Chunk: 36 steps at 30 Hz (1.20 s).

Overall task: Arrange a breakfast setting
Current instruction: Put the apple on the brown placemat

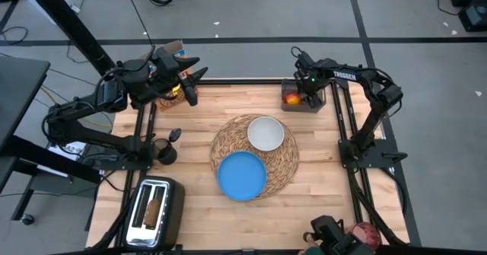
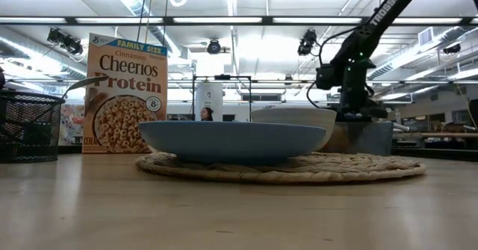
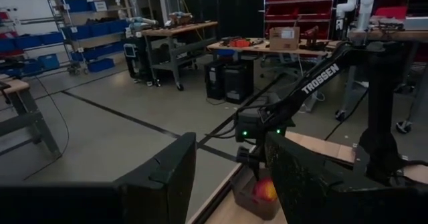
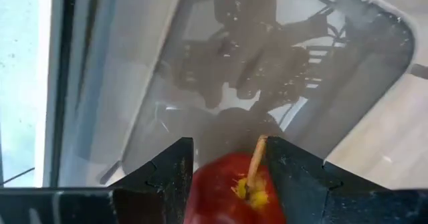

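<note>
One right hand [image 4: 224,184] in the bin [image 1: 303,101], fingers straddling the apple [image 4: 234,194], grip unclear; left hand [image 1: 192,78] open, empty.

A silver two-slot toaster [image 1: 154,211] stands at the near left corner of the light wooden table [image 1: 319,186]. A black wire-mesh holder [image 2: 28,127] stands near the left edge. A grey rectangular bin [image 1: 303,103] occupies the far right corner.

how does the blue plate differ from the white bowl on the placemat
The blue plate is wider and shallower; the white bowl is smaller and stands taller, as the low view shows. The plate overhangs the woven placemat's edge, the bowl sits fully on it. Both are round, upright and empty.
</note>
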Each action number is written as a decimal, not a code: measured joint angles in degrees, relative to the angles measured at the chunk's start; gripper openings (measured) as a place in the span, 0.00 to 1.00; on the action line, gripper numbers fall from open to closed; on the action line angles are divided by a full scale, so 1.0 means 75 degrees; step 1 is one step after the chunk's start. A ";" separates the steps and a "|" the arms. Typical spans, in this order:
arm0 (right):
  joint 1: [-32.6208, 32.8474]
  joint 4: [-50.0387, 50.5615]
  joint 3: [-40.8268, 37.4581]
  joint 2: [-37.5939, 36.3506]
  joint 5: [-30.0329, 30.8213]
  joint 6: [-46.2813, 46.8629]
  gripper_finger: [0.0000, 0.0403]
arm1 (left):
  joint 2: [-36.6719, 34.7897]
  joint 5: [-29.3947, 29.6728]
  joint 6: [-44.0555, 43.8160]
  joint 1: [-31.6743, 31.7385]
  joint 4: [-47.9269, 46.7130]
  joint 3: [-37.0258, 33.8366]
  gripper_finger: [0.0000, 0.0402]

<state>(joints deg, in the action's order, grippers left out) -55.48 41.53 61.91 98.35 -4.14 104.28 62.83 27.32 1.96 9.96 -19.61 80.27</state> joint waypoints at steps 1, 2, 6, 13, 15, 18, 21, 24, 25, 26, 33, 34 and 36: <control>-0.0017 -0.0089 -0.0061 0.0000 -0.0029 -0.0047 0.47 | 0.0000 0.0001 -0.0003 0.0002 -0.0001 0.0000 0.46; -0.0021 -0.0218 -0.0135 0.0000 -0.0105 -0.0056 0.47 | 0.0000 0.0000 -0.0017 0.0010 -0.0001 0.0000 0.46; -0.0009 -0.0388 -0.0349 -0.0003 -0.0564 -0.0043 0.44 | 0.0000 -0.0259 -0.0231 0.0193 -0.0001 0.0000 0.46; -0.0020 -0.0521 -0.0371 -0.0016 -0.0509 -0.0019 0.41 | 0.0000 -0.0752 -0.0533 0.0500 -0.0101 0.0000 0.46; -0.0036 -0.0553 -0.0368 -0.0023 -0.0503 -0.0010 0.38 | 0.0000 -0.0751 -0.0539 0.0501 -0.0118 0.0000 0.46; -0.0035 -0.0561 -0.0368 -0.0023 -0.0362 -0.0013 0.31 | 0.0000 -0.0826 -0.0541 0.0501 -0.0118 0.0000 0.46; -0.0035 -0.0577 -0.0365 -0.0023 -0.0307 -0.0013 0.23 | -0.0060 -0.0834 -0.0572 0.0501 -0.0112 0.0000 0.46; -0.0034 -0.0605 -0.0365 -0.0026 -0.0247 -0.0068 0.13 | -0.0119 -0.0832 -0.0574 0.0495 -0.0123 0.0006 0.46; -0.0030 -0.0624 -0.0364 -0.0026 -0.0214 -0.0078 0.10 | -0.0132 -0.0832 -0.0571 0.0495 -0.0120 0.0006 0.46; -0.0019 -0.0636 -0.0362 -0.0027 -0.0184 -0.0086 0.07 | -0.0149 -0.0832 -0.0571 0.0495 -0.0115 0.0006 0.46; 0.0070 -0.0743 -0.0379 -0.0281 0.0449 -0.0120 0.06 | -0.0300 -0.0830 -0.0570 0.0498 -0.0321 0.0006 0.46; 0.0057 -0.0733 -0.0379 -0.0375 0.0496 -0.0117 0.07 | -0.0304 -0.0834 -0.0572 0.0501 -0.0317 0.0006 0.46; 0.0052 -0.0736 -0.0379 -0.0576 0.0704 -0.0104 0.07 | -0.0309 -0.0830 -0.0572 0.0504 -0.0394 0.0006 0.46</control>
<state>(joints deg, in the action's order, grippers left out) -55.09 36.01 59.07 94.02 1.14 103.50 60.51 21.10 -2.33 13.73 -22.56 80.31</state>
